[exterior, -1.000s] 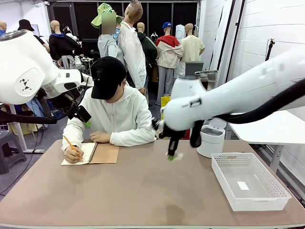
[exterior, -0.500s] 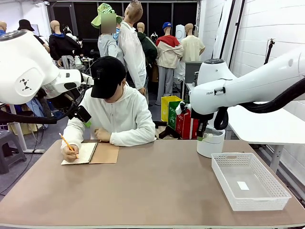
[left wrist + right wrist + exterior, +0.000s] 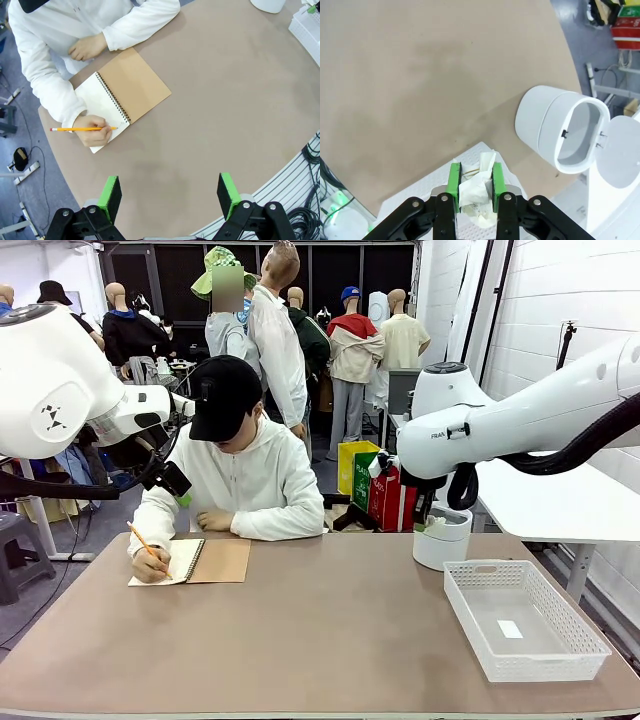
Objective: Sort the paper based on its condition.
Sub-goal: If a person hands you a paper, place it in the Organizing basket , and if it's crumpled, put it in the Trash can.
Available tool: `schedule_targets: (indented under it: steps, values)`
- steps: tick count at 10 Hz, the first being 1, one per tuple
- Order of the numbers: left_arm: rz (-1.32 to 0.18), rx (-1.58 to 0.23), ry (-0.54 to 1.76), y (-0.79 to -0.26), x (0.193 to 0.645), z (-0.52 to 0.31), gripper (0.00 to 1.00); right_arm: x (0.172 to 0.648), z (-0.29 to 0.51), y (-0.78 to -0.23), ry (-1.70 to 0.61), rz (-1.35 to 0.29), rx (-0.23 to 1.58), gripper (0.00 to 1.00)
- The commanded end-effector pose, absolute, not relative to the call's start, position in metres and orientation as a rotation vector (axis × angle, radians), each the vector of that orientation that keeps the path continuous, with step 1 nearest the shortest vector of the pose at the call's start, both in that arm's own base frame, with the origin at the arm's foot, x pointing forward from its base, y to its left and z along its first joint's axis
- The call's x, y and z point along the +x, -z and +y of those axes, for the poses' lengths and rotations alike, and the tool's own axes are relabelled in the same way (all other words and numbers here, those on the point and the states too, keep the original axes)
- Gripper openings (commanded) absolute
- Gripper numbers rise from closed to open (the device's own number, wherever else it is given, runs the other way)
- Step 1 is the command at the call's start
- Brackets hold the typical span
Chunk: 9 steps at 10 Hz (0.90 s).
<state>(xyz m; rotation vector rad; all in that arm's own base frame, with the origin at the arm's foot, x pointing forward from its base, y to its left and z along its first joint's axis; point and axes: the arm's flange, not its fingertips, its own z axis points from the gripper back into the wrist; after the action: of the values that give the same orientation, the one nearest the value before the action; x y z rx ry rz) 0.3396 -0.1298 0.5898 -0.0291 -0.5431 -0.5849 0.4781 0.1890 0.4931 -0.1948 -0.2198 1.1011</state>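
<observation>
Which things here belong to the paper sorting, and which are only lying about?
For the job: crumpled paper, held in the right gripper fingers; open white bin; white basket, probably.
Lying about: spiral notebook and pencil, in use by the person.

Surface (image 3: 320, 640): matt, smooth, tan. Basket (image 3: 545, 667): white perforated plastic. Bin (image 3: 545, 125): smooth white plastic. Paper (image 3: 475, 187): white, crumpled. Notebook cover (image 3: 135, 85): matt kraft card.

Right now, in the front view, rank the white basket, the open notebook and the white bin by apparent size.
1. white basket: clearly largest, though nearest the camera.
2. open notebook and white bin: roughly alike; the bin stands farther off, so unranked.
</observation>
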Motion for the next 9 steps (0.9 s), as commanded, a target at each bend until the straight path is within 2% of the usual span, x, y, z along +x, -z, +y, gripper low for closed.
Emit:
schedule_targets:
  steps: [1, 9]
  values:
    - [-0.545, -0.029, 0.588, -0.59, 0.34, -0.129, 1.0, 0.474, 0.185, -0.492, -1.117, -0.215, -0.184, 0.3]
    - [-0.545, -0.029, 0.588, -0.59, 0.34, -0.129, 1.0, 0.567, 0.148, -0.479, -0.965, -0.274, -0.445, 0.3]
